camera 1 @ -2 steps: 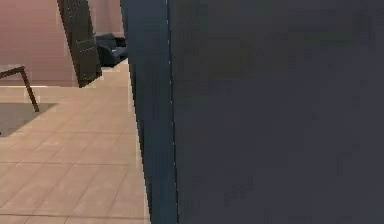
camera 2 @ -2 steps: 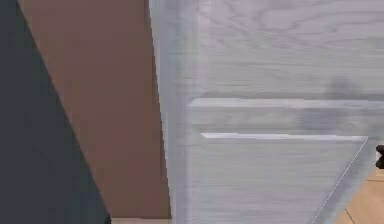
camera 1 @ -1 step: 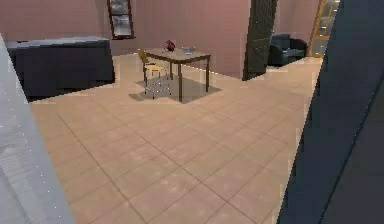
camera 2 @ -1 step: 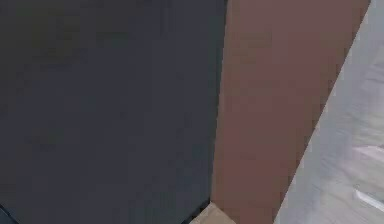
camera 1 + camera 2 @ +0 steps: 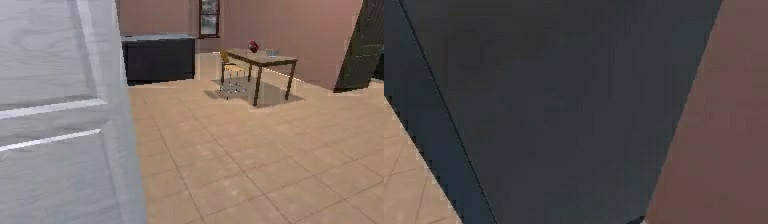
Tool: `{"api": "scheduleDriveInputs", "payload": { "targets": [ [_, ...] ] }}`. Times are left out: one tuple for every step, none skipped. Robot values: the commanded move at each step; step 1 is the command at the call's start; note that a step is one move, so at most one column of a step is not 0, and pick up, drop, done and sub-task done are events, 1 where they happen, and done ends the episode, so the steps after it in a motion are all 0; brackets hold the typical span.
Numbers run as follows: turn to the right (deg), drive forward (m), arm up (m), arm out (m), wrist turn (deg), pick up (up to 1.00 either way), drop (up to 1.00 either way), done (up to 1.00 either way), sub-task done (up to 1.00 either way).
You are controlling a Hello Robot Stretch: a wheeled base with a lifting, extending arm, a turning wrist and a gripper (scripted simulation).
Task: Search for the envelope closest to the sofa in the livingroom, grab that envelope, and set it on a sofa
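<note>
Since where the envelope lies cannot be told from here, I judge the search to be the step in hand. How the gripper stands I cannot tell either.

Nearest, a white panelled door (image 5: pixel 60 120) covers the forward view's near left, close against the robot. On the arm side a dark flat panel (image 5: pixel 574 100) stands close, with a wedge of tan tile at its lower left and brown wall (image 5: pixel 729 130) to its right.

Beyond the door, tan floor (image 5: pixel 250 160) runs bare toward the far wall. At the far left a dark cabinet (image 5: pixel 158 58) sits against that wall. Right of it stands a table (image 5: pixel 262 62) with a small red thing (image 5: pixel 253 46) on top and a wire chair (image 5: pixel 232 78) at its left side. A window (image 5: pixel 209 18) shows on the far wall between cabinet and table, and a tall dark unit (image 5: pixel 362 50) stands at the far right.

As for handling, I expect the envelope to be light, thin and limp: it should bend rather than break, and slide easily on a smooth top. Lying flat, it would leave little for fingers to get under, so the best hold is likely along one edge, ideally one that overhangs, taken low and level. Its lightness means the carry to the sofa should ask little, though a loose hold could let it slip.
</note>
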Motion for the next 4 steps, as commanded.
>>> {"api": "scheduleDriveInputs", "payload": {
  "targets": [
    [0.0,0.80,0.00,0.00,0.0,0.00,0.00,0.00,0.00],
    [45.0,0.00,0.00,0.00,0.0,0.00,0.00,0.00,0.00],
    [3.0,0.00,0.00,0.00,0.0,0.00,0.00,0.00,0.00],
    [0.0,0.45,0.00,0.00,0.0,0.00,0.00,0.00,0.00]
  ]
}}
